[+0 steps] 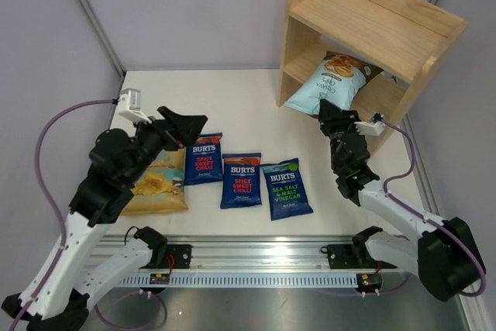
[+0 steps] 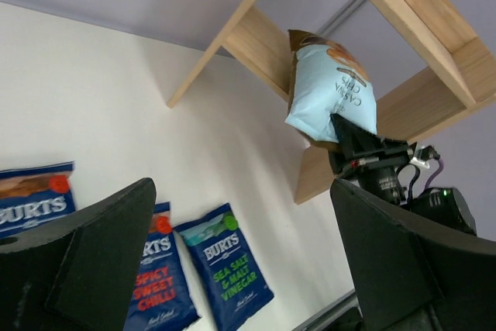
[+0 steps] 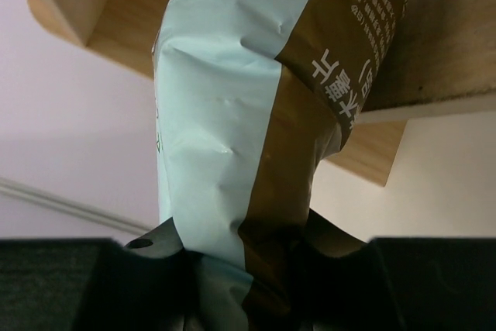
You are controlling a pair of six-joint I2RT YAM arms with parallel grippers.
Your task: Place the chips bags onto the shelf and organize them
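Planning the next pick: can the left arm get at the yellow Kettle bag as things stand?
Probably yes. The left gripper hangs open near the yellow bag, nothing lies on it, and the right gripper is off at the shelf, shut on the pale-blue bag.

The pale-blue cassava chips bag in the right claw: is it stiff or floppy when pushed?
Probably floppy: the pale-blue cassava chips bag creases where the right claw pinches its edge. Likely light, as one pinch holds it up. It may slump on the shelf once released.

Glossy crinkled pale-blue bag (image 1: 329,83), matt unpainted wooden shelf (image 1: 372,13).
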